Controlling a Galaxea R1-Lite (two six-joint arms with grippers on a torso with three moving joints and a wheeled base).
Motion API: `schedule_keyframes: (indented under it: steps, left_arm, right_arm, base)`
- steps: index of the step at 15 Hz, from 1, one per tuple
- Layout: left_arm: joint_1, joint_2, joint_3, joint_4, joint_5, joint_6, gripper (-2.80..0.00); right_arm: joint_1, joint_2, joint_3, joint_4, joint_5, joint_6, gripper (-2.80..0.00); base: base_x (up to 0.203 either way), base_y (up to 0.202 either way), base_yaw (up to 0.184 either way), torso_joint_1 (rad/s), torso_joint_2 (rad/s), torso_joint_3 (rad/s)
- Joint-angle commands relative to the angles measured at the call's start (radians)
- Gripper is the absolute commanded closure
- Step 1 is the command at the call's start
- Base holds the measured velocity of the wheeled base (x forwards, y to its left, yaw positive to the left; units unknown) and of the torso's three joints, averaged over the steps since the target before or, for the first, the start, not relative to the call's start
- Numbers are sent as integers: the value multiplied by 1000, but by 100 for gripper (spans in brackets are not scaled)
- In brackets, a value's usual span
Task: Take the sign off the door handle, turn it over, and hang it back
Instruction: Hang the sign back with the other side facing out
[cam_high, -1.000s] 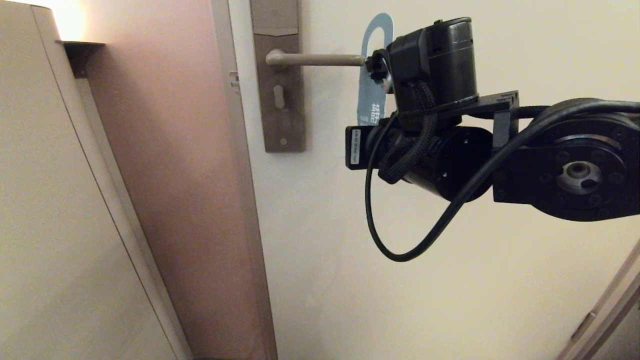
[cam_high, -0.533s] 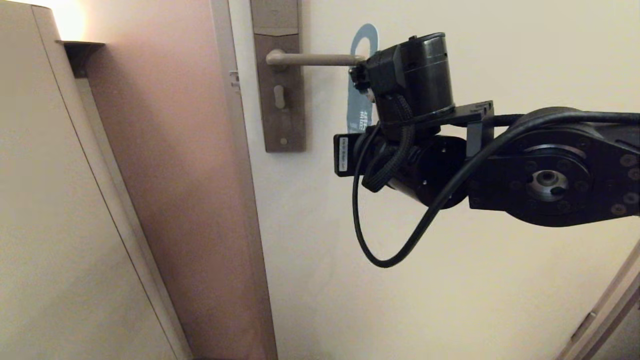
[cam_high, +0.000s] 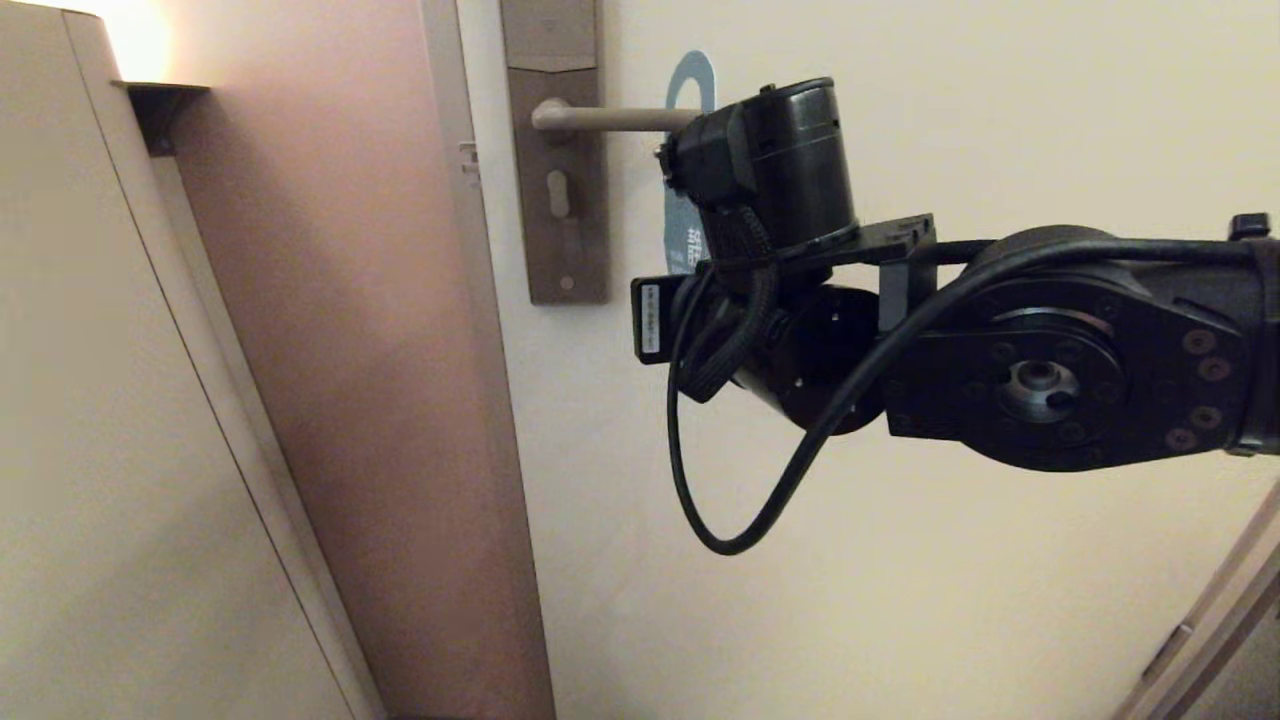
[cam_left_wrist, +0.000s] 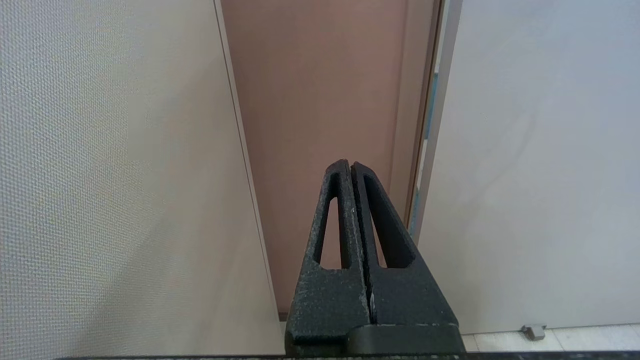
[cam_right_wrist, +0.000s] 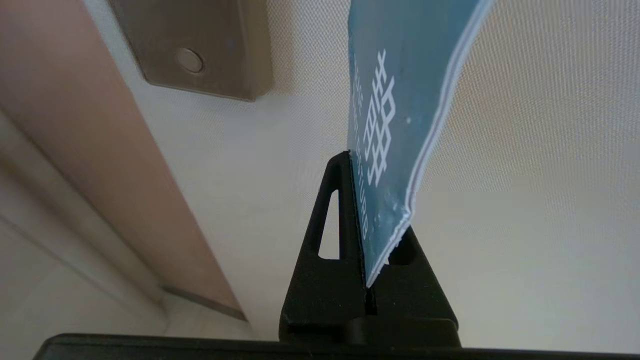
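Compared with one second ago, the right gripper (cam_right_wrist: 367, 210) has moved left along the door handle (cam_high: 610, 118), so the sign (cam_high: 688, 150) now sits in the upper centre, nearer the backplate (cam_high: 556, 160). Its jaws pinch the blue sign. The arm hides the card's lower part. The left gripper (cam_left_wrist: 352, 172) is parked, jaws pressed together.

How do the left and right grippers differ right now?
The right gripper is shut on the sign, pinching the blue card's lower end; the left gripper is shut on nothing. The right gripper works up beside the door handle; the left gripper points at a bare pinkish door frame, away from the job. Both are black, with slotted fingers pressed together.
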Motion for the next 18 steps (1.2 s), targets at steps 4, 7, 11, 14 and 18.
schedule_keyframes:
  steps: [4,7,11,14,18]
  left_arm:
    - [0,0,0,0,0,0,0]
    - [0,0,0,0,0,0,0]
    - [0,0,0,0,0,0,0]
    - [0,0,0,0,0,0,0]
    - [0,0,0,0,0,0,0]
  right_arm:
    - [12,49,-50,7,-37,-2,0]
    - [28,108,-161,68,-75,-1,0]
    - [52,149,-192,78,-105,0,0]
    - [59,173,-225,79,-108,0,0]
    - [74,190,-248,83,-108,0,0]
  base:
    - [0,0,0,0,0,0]
    - [0,0,0,0,0,0]
    - [0,0,0,0,0,0]
    - [0,0,0,0,0,0]
    - [0,0,0,0,0,0]
